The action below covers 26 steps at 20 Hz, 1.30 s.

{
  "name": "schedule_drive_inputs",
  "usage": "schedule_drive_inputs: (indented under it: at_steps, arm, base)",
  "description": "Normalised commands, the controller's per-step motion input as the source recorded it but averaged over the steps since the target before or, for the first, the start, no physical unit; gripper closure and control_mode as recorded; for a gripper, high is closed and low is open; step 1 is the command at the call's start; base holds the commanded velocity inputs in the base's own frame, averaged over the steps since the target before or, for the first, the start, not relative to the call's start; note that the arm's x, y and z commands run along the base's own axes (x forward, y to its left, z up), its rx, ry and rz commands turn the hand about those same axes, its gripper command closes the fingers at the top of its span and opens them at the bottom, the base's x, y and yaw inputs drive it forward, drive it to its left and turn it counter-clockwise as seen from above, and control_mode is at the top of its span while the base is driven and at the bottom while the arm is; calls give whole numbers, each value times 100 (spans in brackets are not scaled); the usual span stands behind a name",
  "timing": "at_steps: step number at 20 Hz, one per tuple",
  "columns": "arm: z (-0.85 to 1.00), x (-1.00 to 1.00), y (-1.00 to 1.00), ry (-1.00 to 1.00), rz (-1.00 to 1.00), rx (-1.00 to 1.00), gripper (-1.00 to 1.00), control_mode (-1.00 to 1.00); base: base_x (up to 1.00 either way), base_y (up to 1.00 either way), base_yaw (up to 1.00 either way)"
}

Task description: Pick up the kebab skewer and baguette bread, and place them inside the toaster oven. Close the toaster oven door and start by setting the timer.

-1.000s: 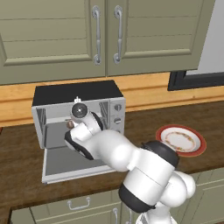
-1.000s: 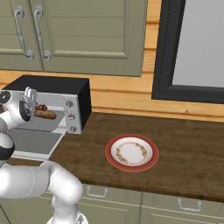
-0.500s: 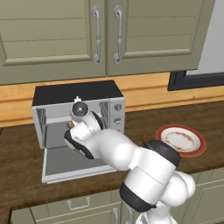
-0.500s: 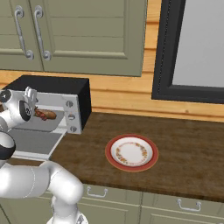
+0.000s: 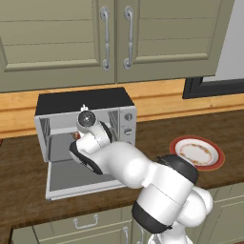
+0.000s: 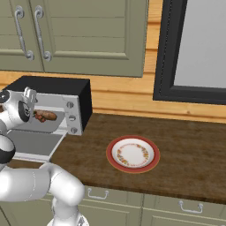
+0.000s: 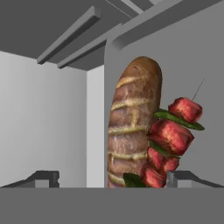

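Note:
The toaster oven stands on the counter with its door dropped open and flat. My hand reaches into the cavity. In the hand view the tan baguette bread lies on the oven floor against the grey inner wall. The kebab skewer, with red meat chunks and green bits, rests right beside it and touches it. My gripper is open, its fingertips spread wide on either side of the food and holding nothing. From the right base view the baguette bread shows inside the cavity.
An empty red-rimmed plate sits on the dark wooden counter right of the oven. The oven's knobs line its right panel. Green cabinets hang above; a dark-framed window is at the right.
The jaws went from shut to wide open, letting go of the food inside the oven. The hand has barely moved.

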Motion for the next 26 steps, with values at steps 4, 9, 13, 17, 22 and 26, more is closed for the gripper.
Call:
schedule_drive_inputs:
  at_steps: [4, 9, 13, 17, 22, 26]
  arm:
    - [53, -10, 6, 2, 0, 0, -100, -100]
    - [44, -14, 0, 12, 2, 0, -100, -100]
    - [0, -50, 0, 23, 19, -5, -100, -100]
    - [-14, -43, -5, 18, 34, -13, -100, -100]
    - [-49, -22, -13, 7, 44, -20, -100, -100]
    - [-69, 0, -1, 3, 46, -28, -100, -100]
  base:
    - [0, 0, 0]
    - [0, 0, 0]
    - [0, 0, 0]
    - [0, 0, 0]
    - [0, 0, 0]
    - [0, 0, 0]
